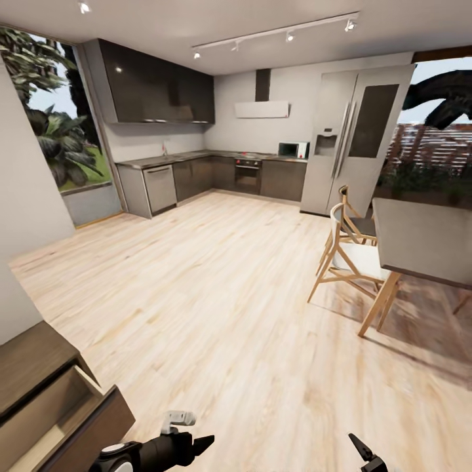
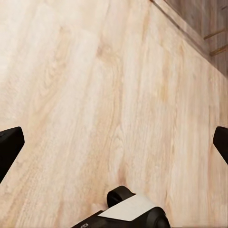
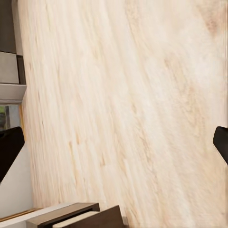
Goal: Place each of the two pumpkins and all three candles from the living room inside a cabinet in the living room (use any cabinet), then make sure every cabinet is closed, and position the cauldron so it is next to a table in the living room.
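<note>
The cabinet (image 1: pixel 33 367) is the low dark brown unit at the lower left of the head view, with one drawer (image 1: pixel 65 419) pulled open onto a tan interior. A corner of the cabinet (image 3: pixel 76 216) also shows in the right wrist view. My left gripper (image 1: pixel 200 446) hangs open just right of that drawer, over bare wood floor, and its fingertips (image 2: pixel 9 145) stand far apart with nothing between them. My right gripper (image 1: pixel 364 455) is low at the bottom edge, also open (image 3: pixel 114 142) and empty. The pumpkins, candles and cauldron are out of view.
A grey-topped table (image 1: pixel 419 242) on wooden legs stands at the right with wooden chairs (image 1: pixel 347 255) beside it. Beyond the wide wood floor (image 1: pixel 216 282) are kitchen counters (image 1: pixel 216 174) and a tall fridge (image 1: pixel 354 131). A white wall (image 1: pixel 26 196) runs along the left.
</note>
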